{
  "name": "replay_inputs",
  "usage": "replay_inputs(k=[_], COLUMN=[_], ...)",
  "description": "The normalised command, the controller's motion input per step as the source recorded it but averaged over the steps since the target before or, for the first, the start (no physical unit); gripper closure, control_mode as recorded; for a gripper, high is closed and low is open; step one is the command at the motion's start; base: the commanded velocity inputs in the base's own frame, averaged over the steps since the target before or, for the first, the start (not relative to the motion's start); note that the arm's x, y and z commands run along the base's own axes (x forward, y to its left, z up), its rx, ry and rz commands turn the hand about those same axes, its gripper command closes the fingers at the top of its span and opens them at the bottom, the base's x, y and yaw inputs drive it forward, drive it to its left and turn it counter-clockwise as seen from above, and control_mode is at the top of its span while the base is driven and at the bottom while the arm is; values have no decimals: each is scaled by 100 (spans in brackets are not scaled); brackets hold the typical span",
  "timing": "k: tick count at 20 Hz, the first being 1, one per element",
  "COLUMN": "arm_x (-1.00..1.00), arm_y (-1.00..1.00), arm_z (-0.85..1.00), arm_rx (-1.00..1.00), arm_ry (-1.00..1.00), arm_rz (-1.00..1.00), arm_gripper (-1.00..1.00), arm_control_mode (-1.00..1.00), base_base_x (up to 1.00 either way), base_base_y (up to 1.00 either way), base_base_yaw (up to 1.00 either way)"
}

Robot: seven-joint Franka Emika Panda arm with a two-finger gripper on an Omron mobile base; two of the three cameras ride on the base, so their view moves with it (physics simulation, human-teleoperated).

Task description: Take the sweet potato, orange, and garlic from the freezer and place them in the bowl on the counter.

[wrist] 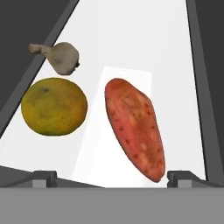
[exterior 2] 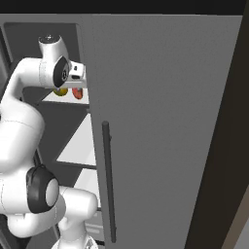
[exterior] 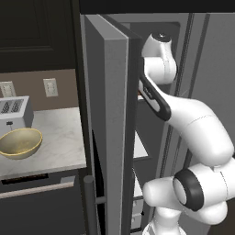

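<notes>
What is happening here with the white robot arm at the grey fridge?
The white robot arm reaches into the open narrow freezer compartment of the tall grey fridge. Its open two-finger gripper hovers over a white shelf holding a reddish-orange oblong sweet potato, a yellow-olive round orange and a pale garlic bulb. Nothing is gripped yet. The pale yellow-tan bowl waits empty on the marbled counter.

Sweet potato [wrist: 135, 131], orange [wrist: 54, 106], garlic [wrist: 61, 57] side by side

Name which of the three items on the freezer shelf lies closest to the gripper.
The sweet potato: its reddish, oblong body reaches nearly to the fingertips, while the orange sits off to one side and the garlic lies farthest back.
</notes>
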Motion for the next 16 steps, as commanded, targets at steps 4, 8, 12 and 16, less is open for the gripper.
replay_inputs(k=[4,8,12,16], arm_x=[6,22,30,23], arm_y=[0,0,0,0], arm_z=[0,0,-9,-25], arm_rx=[0,0,0,0], arm_ry=[0,0,0,0], arm_rz=[0,0,0,0], arm_gripper=[-100,-100,-100,-100], arm_control_mode=[-100,-100,-100,-100], base_base_x=[0,0,0,0], base_base_y=[0,0,0,0], base_base_yaw=[0,0,0,0])
